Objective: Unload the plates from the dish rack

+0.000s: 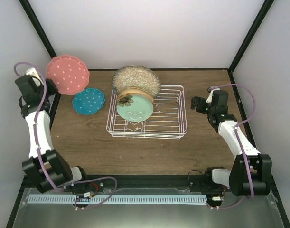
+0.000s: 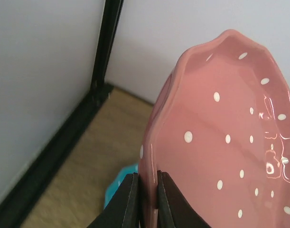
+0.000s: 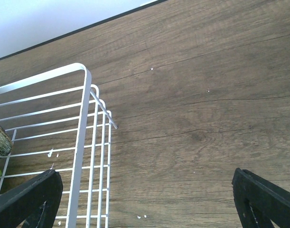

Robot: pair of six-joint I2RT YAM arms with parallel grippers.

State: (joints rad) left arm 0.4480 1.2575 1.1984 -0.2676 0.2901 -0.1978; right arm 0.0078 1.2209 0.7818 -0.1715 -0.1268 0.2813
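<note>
The left end effector [image 2: 147,192] pinches the pink plate [image 2: 230,142] by its rim near the far-left corner. The right end effector [image 3: 145,199], spread wide, hovers beside the dish rack [image 1: 171,121], which holds more plates [image 1: 135,108].

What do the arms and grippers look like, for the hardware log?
Both alike: left arm and right arm have white links between black joint housings. A lavender cable loops along each. The left gripper and right gripper have plain black fingers. No markings visible.
</note>
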